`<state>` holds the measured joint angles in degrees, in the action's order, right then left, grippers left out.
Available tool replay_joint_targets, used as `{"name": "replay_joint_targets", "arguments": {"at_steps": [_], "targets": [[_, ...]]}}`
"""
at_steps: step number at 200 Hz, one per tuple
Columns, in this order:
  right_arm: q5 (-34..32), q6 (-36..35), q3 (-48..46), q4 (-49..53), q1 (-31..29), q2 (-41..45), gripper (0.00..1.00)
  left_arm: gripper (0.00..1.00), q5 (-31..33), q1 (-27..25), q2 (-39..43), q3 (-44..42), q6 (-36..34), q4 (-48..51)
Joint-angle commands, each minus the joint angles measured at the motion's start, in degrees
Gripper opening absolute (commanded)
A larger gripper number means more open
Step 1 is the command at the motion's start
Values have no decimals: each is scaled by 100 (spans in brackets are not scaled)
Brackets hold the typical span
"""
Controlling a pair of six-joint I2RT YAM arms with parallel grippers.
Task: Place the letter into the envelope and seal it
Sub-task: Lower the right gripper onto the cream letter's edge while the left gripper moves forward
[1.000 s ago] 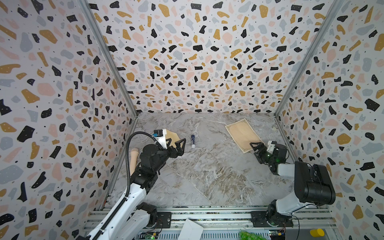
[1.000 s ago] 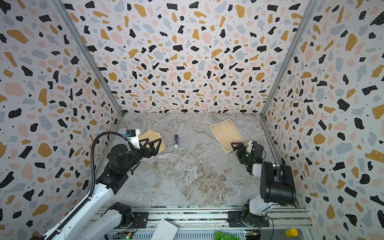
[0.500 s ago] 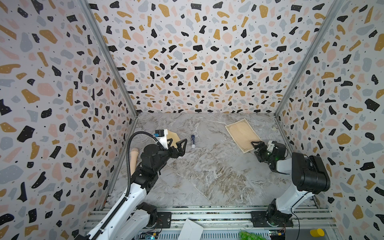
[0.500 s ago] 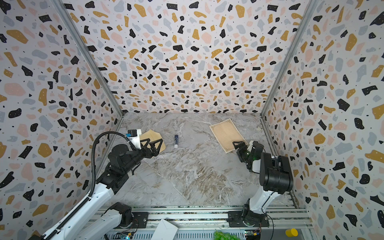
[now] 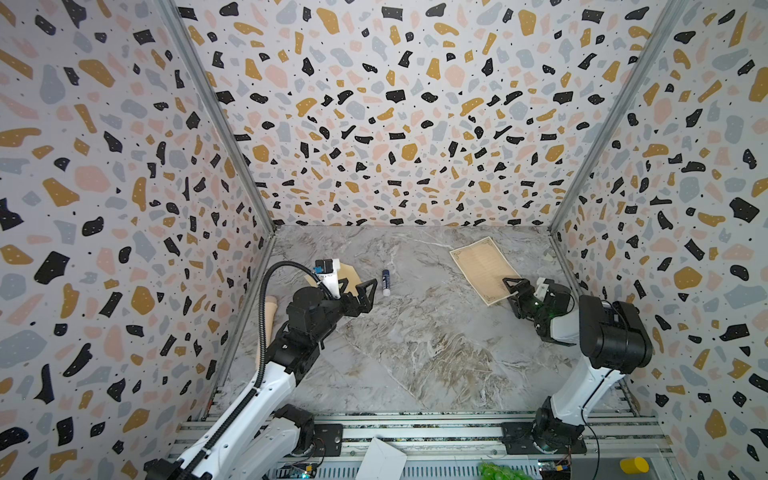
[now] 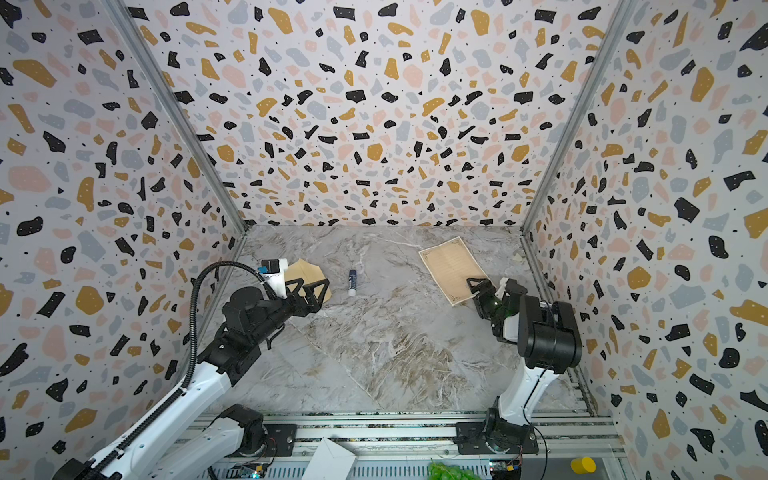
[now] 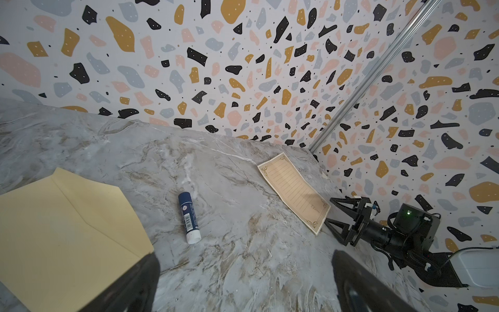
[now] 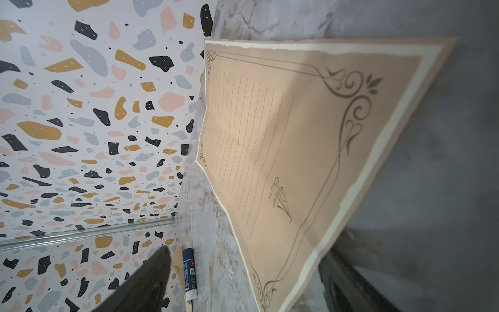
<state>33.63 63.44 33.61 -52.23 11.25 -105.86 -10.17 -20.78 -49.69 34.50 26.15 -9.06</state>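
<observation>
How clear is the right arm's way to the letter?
Likely clear, yes: the right gripper is open at the near edge of the letter, with nothing between them; the glue stick lies well aside.

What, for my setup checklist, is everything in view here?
letter: one, cream-beige with dark border, table's far right.
envelope: one, tan, table's left.
glue stick: one, blue and white, between them.
table: one, grey marble.
tan cylinder: one, table's left edge.
white paper: one, front rail.
green object: one, front rail.
yellow object: one, front right corner.
left gripper: one, black, open, by the envelope.
right gripper: one, black, open, at the letter's near corner.
</observation>
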Motion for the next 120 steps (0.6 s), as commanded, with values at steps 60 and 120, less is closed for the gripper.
{"name": "replay_joint_targets", "arguments": {"at_steps": [60, 120], "targets": [[-50, 573, 94, -880, 1, -706, 73, 100, 50, -146, -283, 209, -5, -491], [-75, 623, 375, -1146, -125, -898, 31, 100, 57, -208, -523, 235, -5, -698]]}}
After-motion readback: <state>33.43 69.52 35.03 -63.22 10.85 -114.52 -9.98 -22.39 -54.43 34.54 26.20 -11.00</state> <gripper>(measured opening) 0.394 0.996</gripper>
